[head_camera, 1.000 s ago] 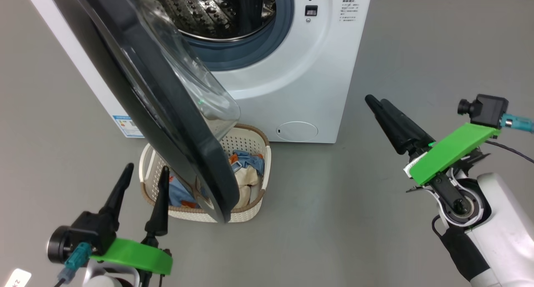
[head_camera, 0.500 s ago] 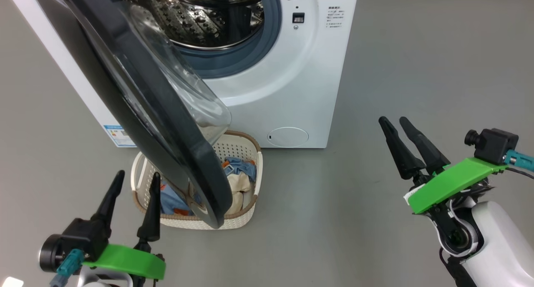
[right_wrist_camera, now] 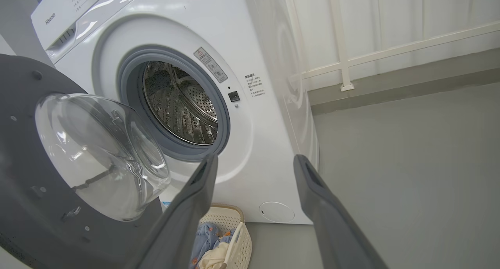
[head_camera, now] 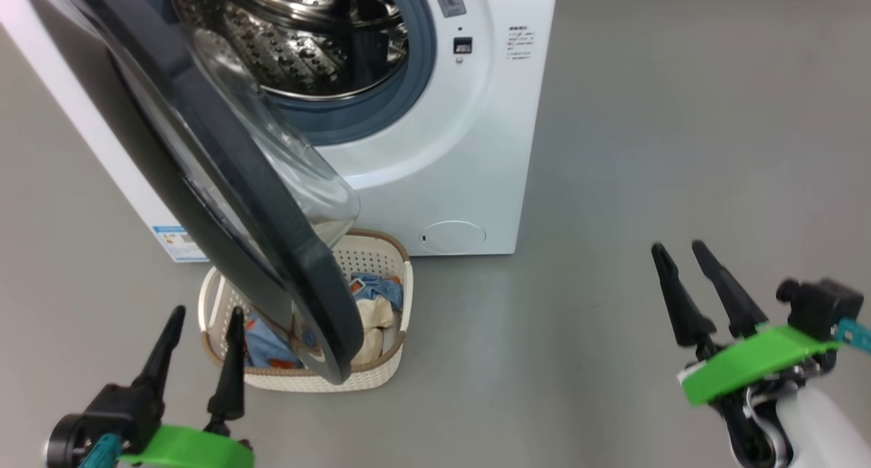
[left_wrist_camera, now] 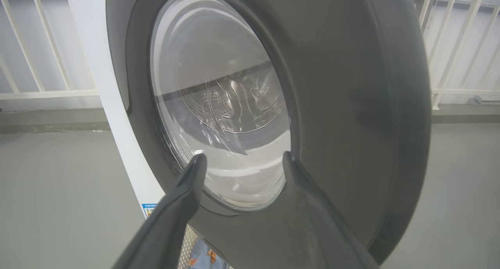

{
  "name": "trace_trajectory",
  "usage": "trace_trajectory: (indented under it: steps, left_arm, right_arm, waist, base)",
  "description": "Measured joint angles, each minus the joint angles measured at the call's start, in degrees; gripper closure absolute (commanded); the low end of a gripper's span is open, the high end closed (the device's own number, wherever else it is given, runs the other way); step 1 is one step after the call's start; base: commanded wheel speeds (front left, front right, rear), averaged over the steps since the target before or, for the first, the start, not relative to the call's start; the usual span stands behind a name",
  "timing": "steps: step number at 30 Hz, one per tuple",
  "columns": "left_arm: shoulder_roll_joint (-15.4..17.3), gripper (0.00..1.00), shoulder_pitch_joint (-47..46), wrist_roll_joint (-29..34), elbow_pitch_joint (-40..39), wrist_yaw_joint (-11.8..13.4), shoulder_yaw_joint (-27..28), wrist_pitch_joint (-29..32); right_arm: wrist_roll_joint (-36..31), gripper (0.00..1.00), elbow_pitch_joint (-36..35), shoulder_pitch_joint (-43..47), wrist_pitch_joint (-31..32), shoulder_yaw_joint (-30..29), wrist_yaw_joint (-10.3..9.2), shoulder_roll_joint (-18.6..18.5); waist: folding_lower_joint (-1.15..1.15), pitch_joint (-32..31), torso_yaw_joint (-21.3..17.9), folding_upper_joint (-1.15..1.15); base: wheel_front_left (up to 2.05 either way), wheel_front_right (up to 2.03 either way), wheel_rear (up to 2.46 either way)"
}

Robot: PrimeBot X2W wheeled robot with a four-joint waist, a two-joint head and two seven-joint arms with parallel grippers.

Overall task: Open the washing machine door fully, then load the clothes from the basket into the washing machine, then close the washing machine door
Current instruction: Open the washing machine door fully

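Door stood partway, overhanging basket, screening clothes. Left claw splayed empty near door edge, probably to push; right claw splayed, aside.

One washing machine, one door, one basket, two garments, two claws

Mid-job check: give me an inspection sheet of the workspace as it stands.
Surface: grey floor.
Job's things: washing machine door swung out, hiding part of the basket in the head view; clothes in the basket; washing machine drum shows no clothes.
Clutter: nothing seen.
Grippers: left end effector open, facing the door; right end effector open, holding nothing.
Cables: teal plug at right wrist.
Surroundings: white railing.
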Motion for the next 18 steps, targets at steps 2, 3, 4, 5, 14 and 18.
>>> trace_trajectory:
  steps: [2, 3, 4, 5, 14, 18]
  left_arm:
    - [-0.02, 0.0, 0.72, 0.07, -0.21, 0.0, 0.85, 0.0]
    - [-0.04, 0.0, 1.15, 0.07, -0.33, 0.0, 1.23, 0.0]
    - [-0.07, 0.0, 1.54, 0.07, -0.43, 0.0, 1.64, 0.0]
    - [-0.12, 0.0, 2.07, 0.07, -0.73, 0.01, 2.04, 0.0]
    - [-0.58, 0.0, 5.47, 0.05, -1.78, 0.03, 4.05, 0.0]
    - [-0.65, 0.0, 6.2, 0.07, -1.93, 0.03, 4.46, 0.0]
  right_arm:
    - [-1.87, 0.0, 0.45, 1.42, -1.04, -0.6, 0.0, 0.35]
    - [-2.8, 0.0, 0.68, 2.2, -1.34, -0.82, 0.01, 0.53]
    - [-3.96, 0.0, 0.93, 2.94, -1.75, -1.09, 0.01, 0.8]
    - [-4.86, 0.0, 1.2, 3.67, -2.19, -1.43, 0.01, 1.13]
    - [-15.21, 0.0, 1.85, 7.78, -3.58, -4.82, 0.01, 2.9]
    - [-19.31, 0.0, 1.48, 10.09, -3.64, -7.26, 0.01, 4.83]
  waist:
    - [0.0, -0.34, -0.42, 0.0]
    - [0.0, -0.5, -0.62, 0.0]
    - [0.0, -0.65, -0.84, 0.0]
    - [0.0, -0.8, -1.07, 0.0]
    - [0.0, -1.93, -2.56, 0.0]
    - [0.0, -2.62, -2.78, 0.0]
  base:
    - [0.0, 0.0, 0.0]
    - [0.0, 0.0, 0.0]
    - [0.0, 0.0, 0.0]
    - [0.0, 0.0, 0.0]
    - [0.0, 0.0, 0.0]
    - [0.0, 0.0, 0.0]
